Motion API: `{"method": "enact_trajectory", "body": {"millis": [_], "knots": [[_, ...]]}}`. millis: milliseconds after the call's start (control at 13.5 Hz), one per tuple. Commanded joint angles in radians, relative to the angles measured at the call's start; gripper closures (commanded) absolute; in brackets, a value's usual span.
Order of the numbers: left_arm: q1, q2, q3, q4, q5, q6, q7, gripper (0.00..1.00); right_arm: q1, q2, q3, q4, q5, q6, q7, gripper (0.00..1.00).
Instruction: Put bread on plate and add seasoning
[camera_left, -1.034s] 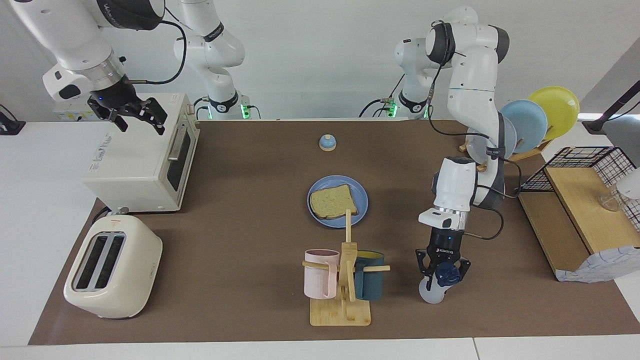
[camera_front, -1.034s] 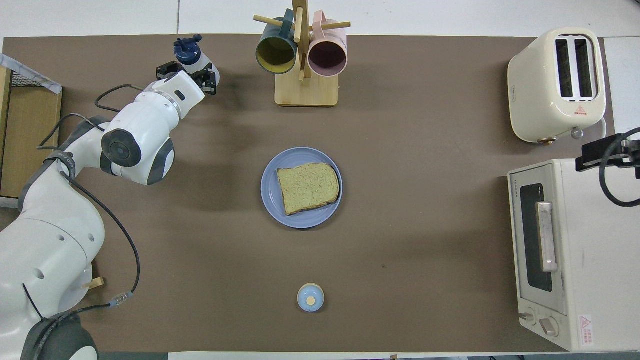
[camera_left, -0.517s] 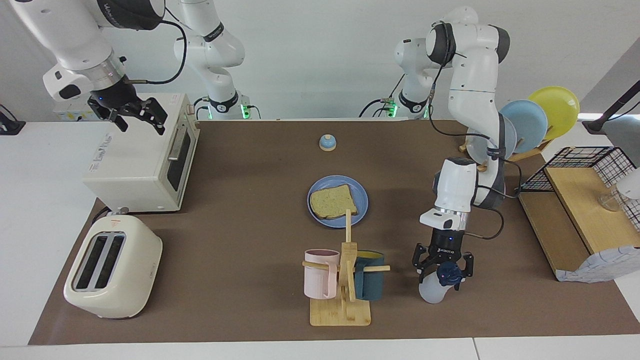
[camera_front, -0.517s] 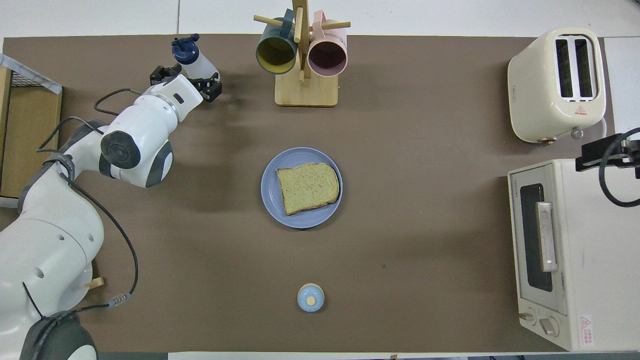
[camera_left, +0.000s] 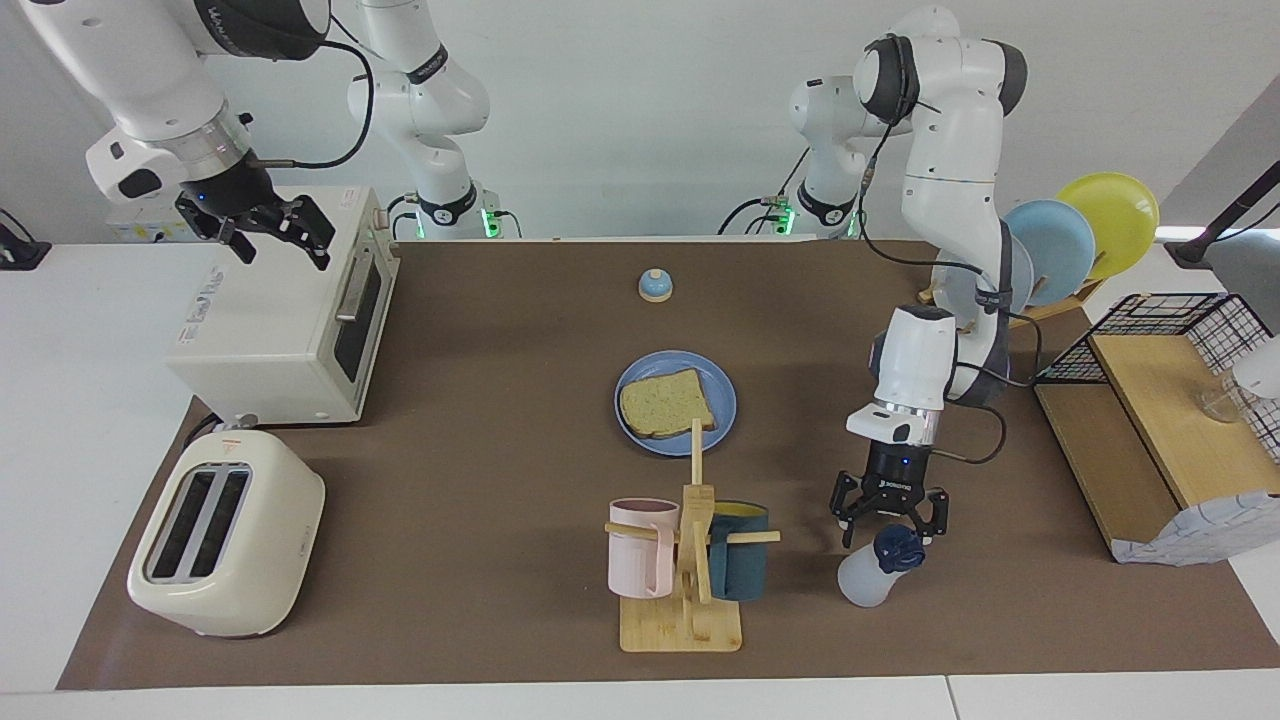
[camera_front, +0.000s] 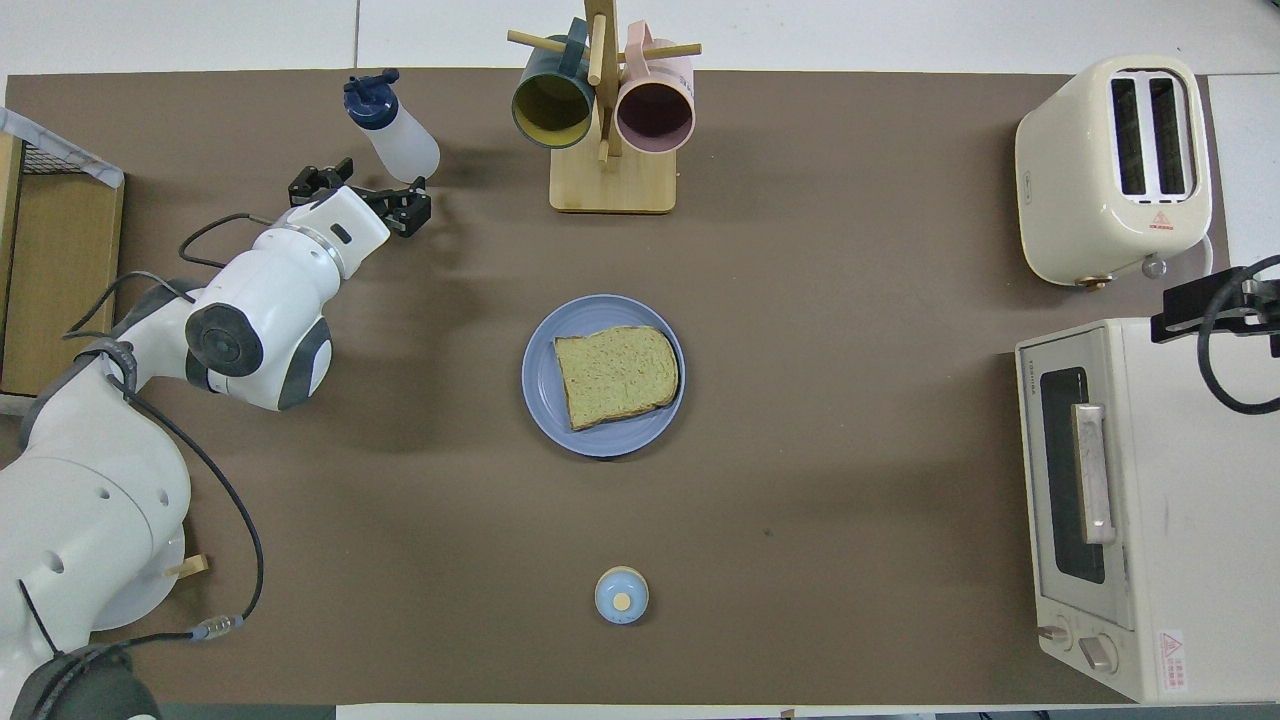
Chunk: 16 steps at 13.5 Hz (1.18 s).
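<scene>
The bread (camera_left: 667, 403) (camera_front: 615, 375) lies flat on the blue plate (camera_left: 727, 400) (camera_front: 540, 375) in the middle of the table. The seasoning (camera_left: 873, 572) (camera_front: 392, 120), a translucent white bottle with a dark blue cap, stands on the table beside the mug tree, toward the left arm's end and farther from the robots than the plate. My left gripper (camera_left: 890, 520) (camera_front: 358, 188) hangs open just beside the bottle, holding nothing. Over the toaster oven my right gripper (camera_left: 265, 228) waits, open and empty.
A wooden mug tree (camera_left: 690, 570) (camera_front: 605, 120) carries a pink mug and a dark teal mug. A toaster (camera_left: 225, 535) and a toaster oven (camera_left: 285, 320) stand at the right arm's end. A small bell (camera_left: 654, 286) sits near the robots. A plate rack (camera_left: 1060, 250) and a wire shelf (camera_left: 1160, 400) stand at the left arm's end.
My left gripper opened, let go of the seasoning bottle and moved away from it, back toward the robots. The bottle now stands alone. The right arm has stayed still.
</scene>
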Motion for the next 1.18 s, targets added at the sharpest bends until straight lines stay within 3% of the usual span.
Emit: {"method": "enact_trajectory", "body": {"millis": [0,222,517,813,1108], "knots": [[-0.004,-0.197,0.004,-0.207,0.019,-0.038,-0.006,0.00,-0.003,-0.016,0.013,-0.013,-0.018,0.021,-0.014,0.00],[-0.091,-0.343,-0.002,-0.250,0.019,-0.301,-0.013,0.00,-0.005,-0.016,0.016,-0.012,-0.017,0.018,-0.015,0.00],[-0.200,-0.484,-0.015,-0.191,-0.021,-0.704,-0.061,0.00,-0.003,-0.018,0.018,-0.012,-0.024,0.019,-0.014,0.00],[-0.246,-0.507,-0.019,0.067,-0.183,-1.151,-0.041,0.00,-0.003,-0.018,0.019,-0.012,-0.024,0.019,-0.014,0.00],[-0.208,-0.549,-0.002,0.239,-0.291,-1.437,0.088,0.00,-0.003,-0.018,0.019,-0.008,-0.024,0.019,-0.015,0.00]]}}
